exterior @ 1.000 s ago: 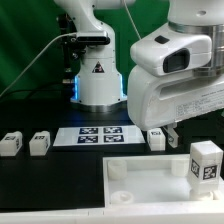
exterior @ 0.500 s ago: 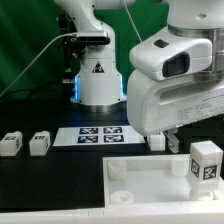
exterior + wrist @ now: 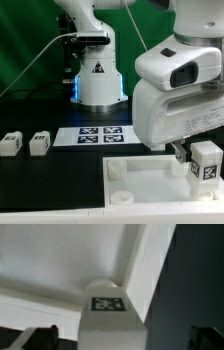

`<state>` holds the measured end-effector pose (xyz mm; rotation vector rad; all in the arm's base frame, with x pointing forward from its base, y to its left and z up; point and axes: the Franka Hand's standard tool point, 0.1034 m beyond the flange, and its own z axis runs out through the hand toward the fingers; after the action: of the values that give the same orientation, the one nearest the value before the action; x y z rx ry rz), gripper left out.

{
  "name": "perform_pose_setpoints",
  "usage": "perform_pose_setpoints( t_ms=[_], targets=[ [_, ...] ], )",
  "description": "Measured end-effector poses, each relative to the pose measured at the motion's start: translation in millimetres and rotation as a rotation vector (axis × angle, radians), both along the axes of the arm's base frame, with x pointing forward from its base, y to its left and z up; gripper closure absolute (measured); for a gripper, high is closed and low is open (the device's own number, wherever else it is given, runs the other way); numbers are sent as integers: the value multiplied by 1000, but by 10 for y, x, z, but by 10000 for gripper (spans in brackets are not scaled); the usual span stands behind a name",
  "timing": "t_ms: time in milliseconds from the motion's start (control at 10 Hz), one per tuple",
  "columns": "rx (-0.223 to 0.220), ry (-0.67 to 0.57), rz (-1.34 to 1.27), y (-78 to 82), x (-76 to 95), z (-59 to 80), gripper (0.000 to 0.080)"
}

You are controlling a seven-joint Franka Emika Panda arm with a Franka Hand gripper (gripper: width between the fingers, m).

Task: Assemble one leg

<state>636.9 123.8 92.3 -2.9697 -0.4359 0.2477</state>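
A white leg point(image 3: 206, 160) with a black-and-white tag stands upright at the right end of the white tabletop point(image 3: 140, 182) in the exterior view. My gripper point(image 3: 184, 153) hangs around the top of it, low over the tabletop. In the wrist view a tagged leg point(image 3: 109, 308) lies between my two dark fingers point(image 3: 40, 338), with a gap on each side. The gripper point(image 3: 122, 340) is open and holds nothing. The white tabletop point(image 3: 60, 263) fills the wrist view behind the leg.
Two more legs point(image 3: 11, 143) point(image 3: 39, 143) lie on the dark table at the exterior view's left. The marker board point(image 3: 97, 135) lies in front of the robot base point(image 3: 98, 80). My large white hand hides the table area right of the marker board.
My hand has moved to the exterior view's right and downward, close to the standing leg. It now hides the small leg that lay beside the marker board.
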Motion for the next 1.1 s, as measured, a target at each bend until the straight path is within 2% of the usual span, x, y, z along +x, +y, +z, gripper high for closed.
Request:
perform_pose_setpoints(
  t_ms=[200, 400, 500, 600, 1100],
  targets=[
    [0, 2, 0, -2, -9, -9, 151],
    [0, 3, 0, -3, -12, -13, 403],
    [-1, 1, -1, -8, -6, -10, 403],
    [-1, 1, -2, -16, -4, -9, 496],
    [-7, -11, -62, -13, 16, -15, 496]
  ],
)
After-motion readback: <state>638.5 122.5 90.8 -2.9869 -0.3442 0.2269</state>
